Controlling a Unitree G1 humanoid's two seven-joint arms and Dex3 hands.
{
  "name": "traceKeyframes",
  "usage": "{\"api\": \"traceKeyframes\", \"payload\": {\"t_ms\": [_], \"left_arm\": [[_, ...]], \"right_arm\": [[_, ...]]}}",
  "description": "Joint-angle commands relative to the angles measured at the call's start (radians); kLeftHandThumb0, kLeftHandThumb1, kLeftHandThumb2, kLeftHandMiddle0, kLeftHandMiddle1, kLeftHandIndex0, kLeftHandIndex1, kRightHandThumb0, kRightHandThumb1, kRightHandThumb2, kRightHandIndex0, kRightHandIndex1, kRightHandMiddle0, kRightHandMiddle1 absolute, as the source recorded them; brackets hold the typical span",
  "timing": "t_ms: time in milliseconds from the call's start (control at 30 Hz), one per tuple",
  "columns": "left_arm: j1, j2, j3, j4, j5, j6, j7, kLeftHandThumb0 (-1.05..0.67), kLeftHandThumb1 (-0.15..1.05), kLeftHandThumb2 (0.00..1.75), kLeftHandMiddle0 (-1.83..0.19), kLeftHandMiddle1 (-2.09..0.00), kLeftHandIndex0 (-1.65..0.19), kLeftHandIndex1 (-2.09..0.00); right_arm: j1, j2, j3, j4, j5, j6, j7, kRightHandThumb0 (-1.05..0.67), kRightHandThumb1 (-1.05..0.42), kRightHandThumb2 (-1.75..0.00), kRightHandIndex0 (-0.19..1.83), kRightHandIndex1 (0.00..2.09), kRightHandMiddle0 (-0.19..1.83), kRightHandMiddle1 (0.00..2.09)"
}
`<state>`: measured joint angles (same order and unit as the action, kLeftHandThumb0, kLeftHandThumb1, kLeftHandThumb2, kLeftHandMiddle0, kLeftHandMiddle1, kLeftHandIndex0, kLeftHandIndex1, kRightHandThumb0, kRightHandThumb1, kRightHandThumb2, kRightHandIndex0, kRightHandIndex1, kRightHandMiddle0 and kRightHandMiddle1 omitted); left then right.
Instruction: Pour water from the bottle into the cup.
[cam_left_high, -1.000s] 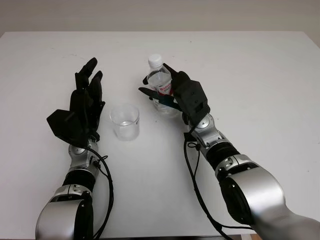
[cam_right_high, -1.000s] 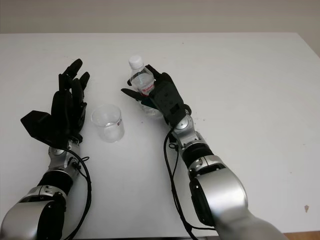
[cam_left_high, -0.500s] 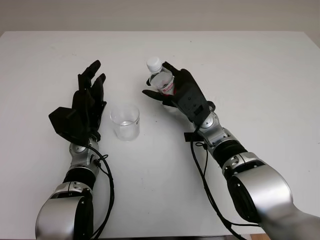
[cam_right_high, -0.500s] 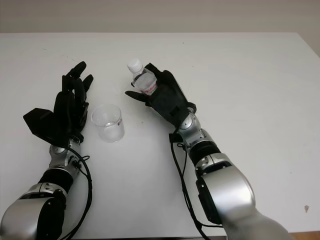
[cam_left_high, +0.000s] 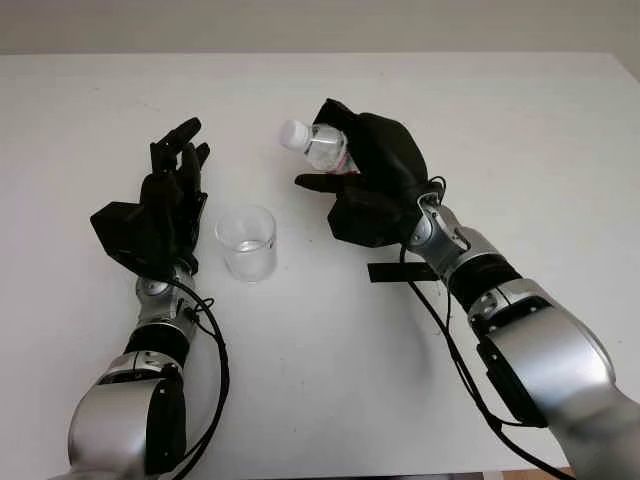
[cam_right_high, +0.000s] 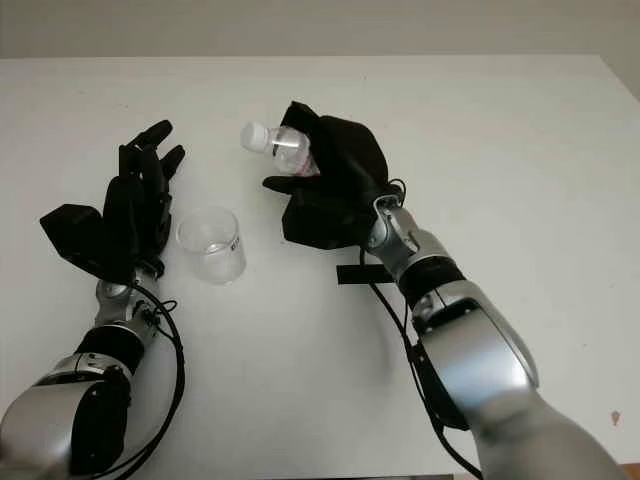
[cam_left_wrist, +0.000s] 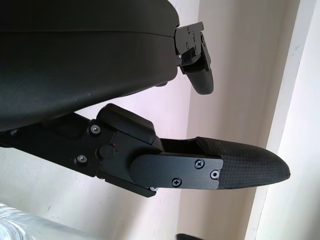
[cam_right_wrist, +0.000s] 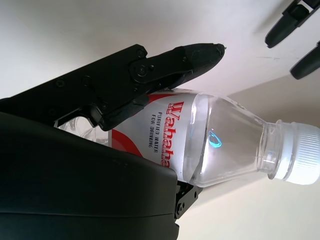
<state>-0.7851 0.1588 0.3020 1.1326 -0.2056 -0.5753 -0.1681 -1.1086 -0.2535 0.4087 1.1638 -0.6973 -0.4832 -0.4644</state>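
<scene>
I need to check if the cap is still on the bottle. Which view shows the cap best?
The right wrist view: the white cap sits close up, screwed on the bottle held in the right hand. Both eye views show the cap small, pointing toward the left hand, above the cup.

Hidden and cut-off parts around the two hands

The right hand covers most of the bottle; just its white cap and clear shoulder stick out past the fingers, and the base is buried in the palm. How much water it holds cannot be told. In the right wrist view the bottle's lower body is behind the hand's black shell. Beside the left hand, the cup is cut off at the left wrist picture's edge, leaving a sliver of rim.
</scene>
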Motion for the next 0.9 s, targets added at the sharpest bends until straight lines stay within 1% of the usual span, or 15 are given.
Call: {"api": "traceKeyframes", "payload": {"t_ms": [0,133,267,367,600,733,867], "left_arm": [[0.027,-0.010,0.002,0.026,0.003,0.012,0.008,-1.05,1.05,0.43,0.19,-0.87,0.19,-1.15],[0.028,-0.012,-0.002,0.024,0.009,0.011,0.014,-1.05,1.05,0.44,0.19,-0.87,0.19,-1.15],[0.030,-0.013,-0.003,0.022,0.012,0.009,0.016,-1.05,1.05,0.45,0.19,-0.83,0.19,-1.11],[0.030,-0.014,-0.001,0.020,0.013,0.007,0.020,-1.05,1.05,0.45,0.19,-0.86,0.19,-1.13],[0.032,-0.018,-0.001,0.022,0.014,0.004,0.021,-1.05,1.05,0.45,0.19,-0.89,0.19,-1.15],[0.034,-0.018,-0.004,0.021,0.020,0.001,0.024,-1.05,1.05,0.46,0.19,-0.90,0.19,-1.14],[0.034,-0.022,0.001,0.019,0.011,0.004,0.016,-1.05,1.05,0.44,0.19,-0.92,0.19,-1.17]], "right_arm": [[-0.040,-0.021,0.029,-0.017,-0.030,-0.012,-0.026,-0.44,-1.05,-0.24,1.33,2.09,0.96,2.09],[-0.058,-0.036,0.070,-0.013,-0.076,-0.040,-0.071,-0.42,-1.05,-0.22,1.29,2.09,0.92,2.09],[-0.071,-0.043,0.105,-0.005,-0.115,-0.054,-0.125,-0.43,-1.05,-0.20,1.34,2.09,0.92,2.09],[-0.081,-0.047,0.134,0.000,-0.145,-0.050,-0.148,-0.44,-1.05,-0.23,1.35,2.09,0.93,2.09],[-0.103,-0.068,0.228,-0.013,-0.259,-0.026,-0.240,-0.46,-1.05,-0.28,1.25,2.09,0.86,2.09],[-0.116,-0.070,0.283,-0.015,-0.327,-0.010,-0.334,-0.45,-1.05,-0.26,1.21,2.09,0.82,2.09],[-0.129,-0.062,0.313,-0.008,-0.356,0.006,-0.364,-0.46,-1.05,-0.22,1.23,2.09,0.80,2.09]]}}
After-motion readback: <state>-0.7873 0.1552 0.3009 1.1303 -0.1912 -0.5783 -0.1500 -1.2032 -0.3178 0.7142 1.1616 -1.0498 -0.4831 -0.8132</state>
